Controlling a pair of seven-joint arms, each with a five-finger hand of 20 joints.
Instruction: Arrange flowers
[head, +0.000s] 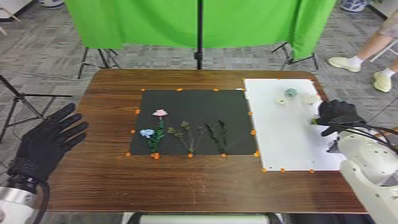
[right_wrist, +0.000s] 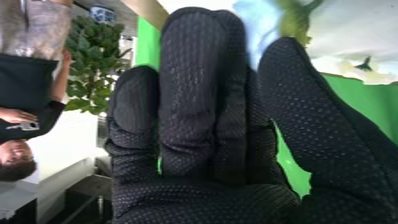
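Observation:
My left hand (head: 49, 142) is held open left of the black mat (head: 187, 100). On the mat lie a pink flower (head: 160, 113), a light-blue flower (head: 147, 133) and several green sprigs (head: 188, 135), stems toward the near edge. My right hand (head: 339, 114) is over the white board's right edge, beside a small yellow-green piece (head: 314, 121). A blue-green bloom (head: 290, 92) and two pale blooms (head: 281, 101) are on the board's far part. In the right wrist view, my right hand (right_wrist: 204, 120) has curled fingers; a pale-blue bloom (right_wrist: 258, 22) and green stem (right_wrist: 297, 21) appear past the fingertips.
The white board (head: 289, 145) lies right of the mat on the brown table (head: 178, 185). Orange markers line both. A green backdrop (head: 147, 30) on stands rises behind the table's far edge.

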